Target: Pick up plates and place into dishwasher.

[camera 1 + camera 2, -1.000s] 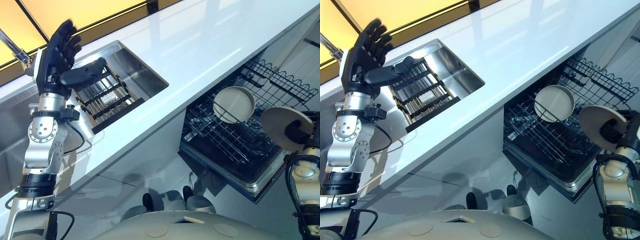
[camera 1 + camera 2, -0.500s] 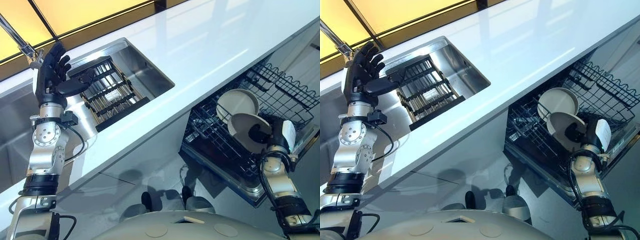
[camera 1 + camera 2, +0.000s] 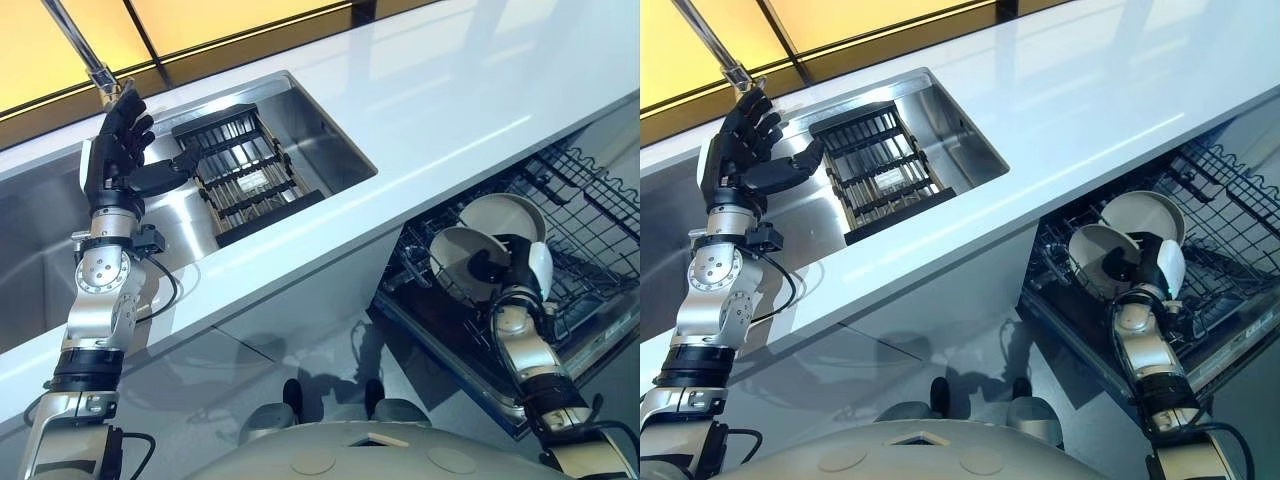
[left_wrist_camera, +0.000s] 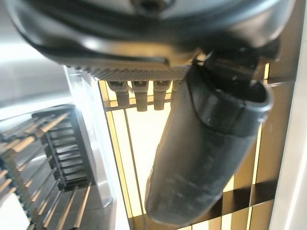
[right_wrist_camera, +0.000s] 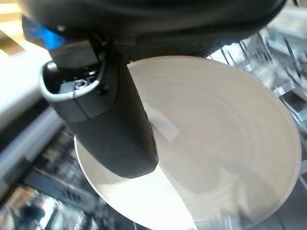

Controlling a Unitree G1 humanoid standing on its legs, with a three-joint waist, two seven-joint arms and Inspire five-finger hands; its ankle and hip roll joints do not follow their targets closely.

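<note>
My right hand [image 3: 515,263] is shut on a white plate [image 3: 450,257], with the thumb [image 5: 108,120] pressed across the plate's face [image 5: 220,129]. The held plate stands on edge, low among the wires of the pulled-out dishwasher rack [image 3: 595,205]. Just behind it a second white plate [image 3: 505,213] stands upright in the same rack. My left hand [image 3: 118,150] is raised over the sink with straight fingers and its thumb [image 4: 206,153] sticking out, holding nothing.
A white counter [image 3: 450,90] runs across above the dishwasher. In it sits a steel sink [image 3: 325,135] with a black slatted rack [image 3: 245,175] and a faucet [image 3: 75,45] behind it. The dishwasher rack's front edge [image 3: 455,340] juts over the floor.
My right hand has carried the plate from beside the rack down into it, in front of the standing plate. The camera has shifted; the left hand stays raised and open.
</note>
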